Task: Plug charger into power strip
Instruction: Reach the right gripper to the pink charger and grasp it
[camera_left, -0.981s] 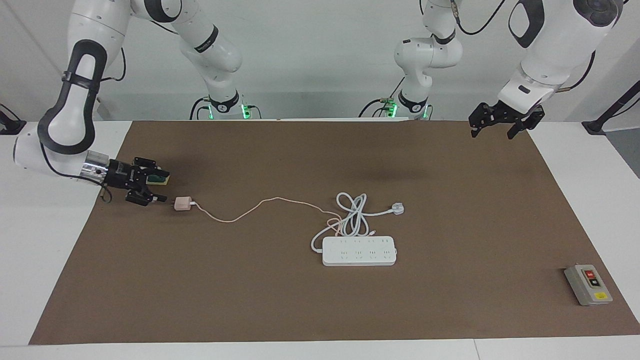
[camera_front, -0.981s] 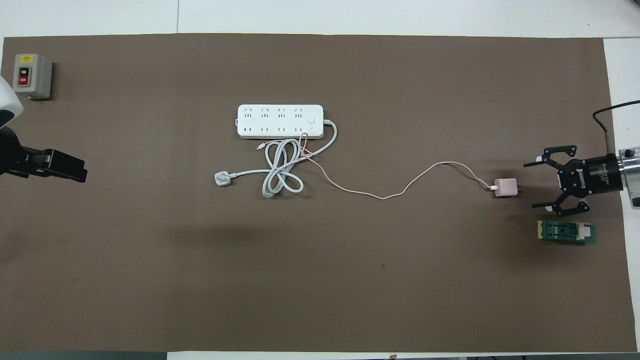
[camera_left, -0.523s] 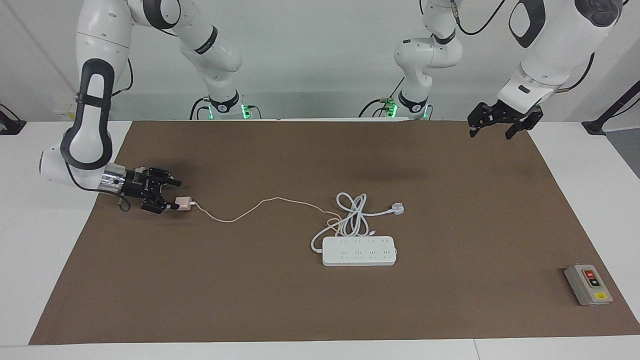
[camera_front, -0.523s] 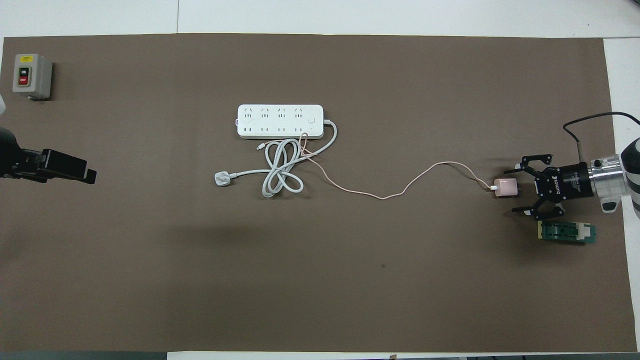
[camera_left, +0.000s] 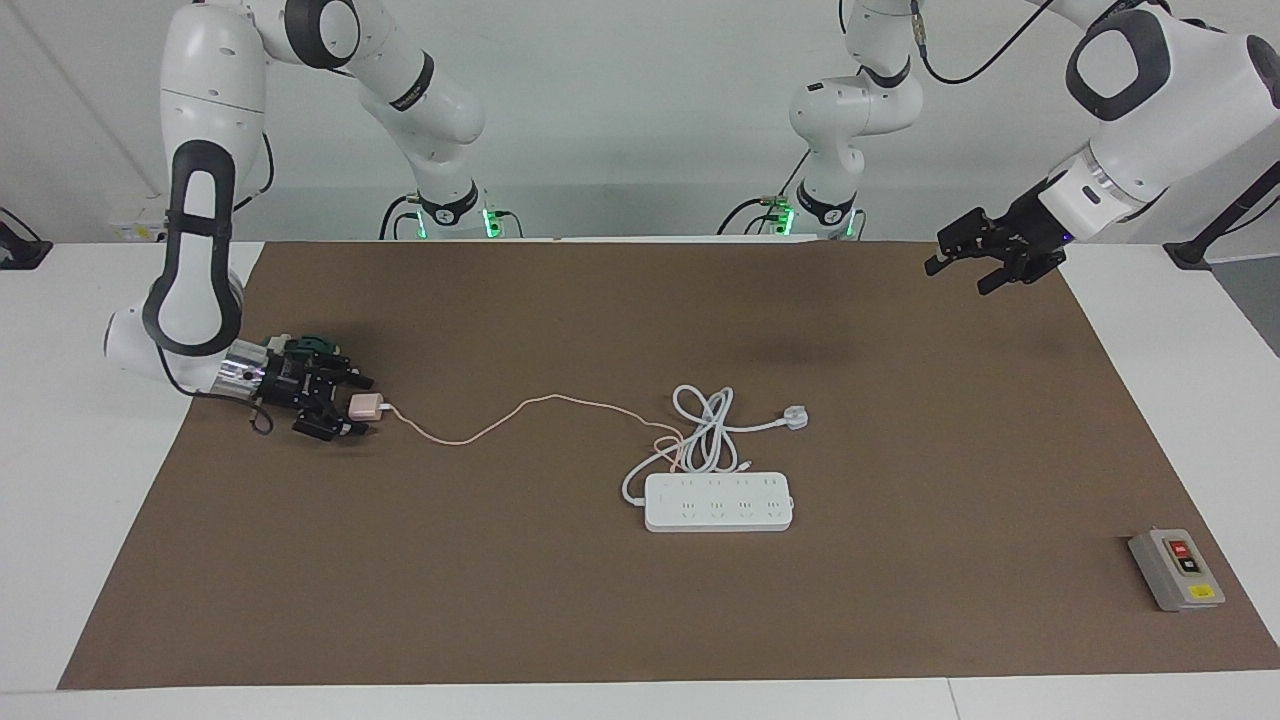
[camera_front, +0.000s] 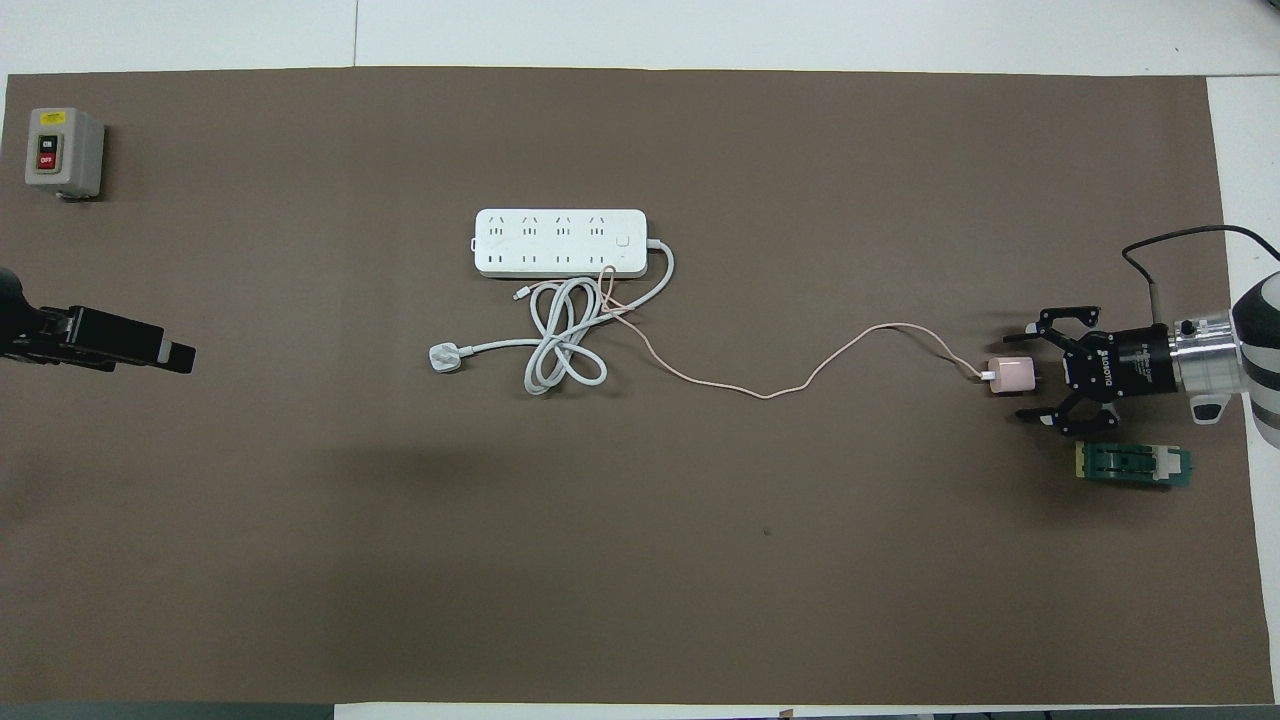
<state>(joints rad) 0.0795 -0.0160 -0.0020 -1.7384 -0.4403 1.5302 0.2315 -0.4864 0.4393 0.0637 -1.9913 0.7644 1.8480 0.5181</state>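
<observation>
right jaws close in around the charger; plugging in not begun

since a second ago the right gripper (camera_left: 352, 405) has come down over the charger (camera_left: 365, 406) until its jaws flank it, and the left gripper (camera_left: 975, 265) has tilted a little where it hangs over the corner of the brown mat nearest the left arm's base.

the right jaws are spread wide, one finger on each side of the pink cube, low and slanting down toward the desk. in the overhead view the fingertips (camera_front: 1030, 328) stand clear of the cube's faces, so it looks bracketed and not yet pinched; whether either pad touches it i cannot tell. the prongs point into the gripper's palm and the cable (camera_front: 800, 382) leaves from the cube's free face.

the charger lies near the edge of the mat at the right arm's end of the desk. just beside the right gripper, nearer the robots, sits a small green-and-yellow block (camera_front: 1133, 465). the thin pink cable runs slack toward the middle of the desk, ending by the coiled white cord (camera_front: 560, 345) of the power strip (camera_left: 718, 502). the strip lies flat mid-desk, all outlets empty.

as i judge it: the reach is done. grasping, lifting, carrying, turning the prongs down and pressing in are all left. the left jaws are open and hold nothing; that arm waits.
</observation>
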